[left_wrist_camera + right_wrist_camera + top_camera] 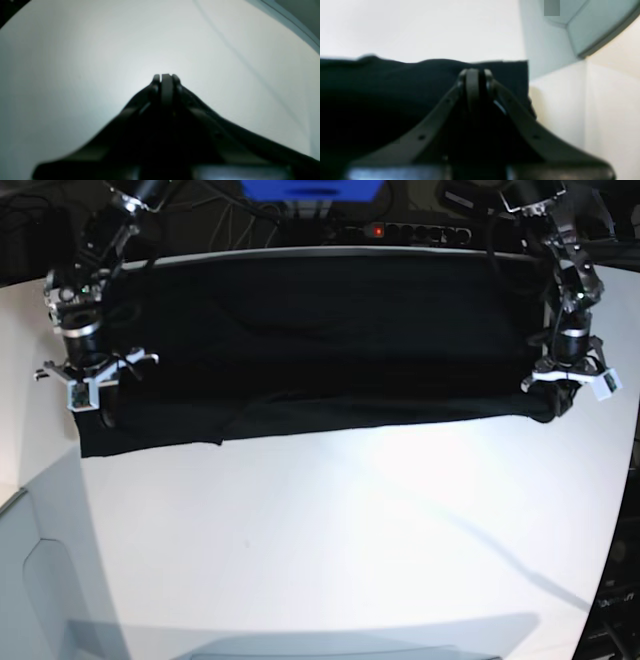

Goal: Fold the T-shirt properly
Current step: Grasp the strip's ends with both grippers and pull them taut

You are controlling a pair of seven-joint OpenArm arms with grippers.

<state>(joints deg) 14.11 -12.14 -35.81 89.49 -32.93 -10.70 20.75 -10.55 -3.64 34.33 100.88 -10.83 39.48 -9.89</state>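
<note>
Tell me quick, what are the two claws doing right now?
Left gripper: shut, on the T-shirt edge, it seems.
Right gripper: shut; grip on the shirt cannot be told.

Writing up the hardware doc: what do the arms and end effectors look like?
Both arms are dark metal links with black cables. The left end effector and right end effector have thin black curved fingers with small holes. White brackets sit at both wrists in the base view.

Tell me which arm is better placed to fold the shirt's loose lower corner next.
Right. In the base view the right gripper sits at the T-shirt's end where the hem hangs lower and uneven. Its wrist view shows cloth just ahead. The left gripper faces only bare table.
</note>
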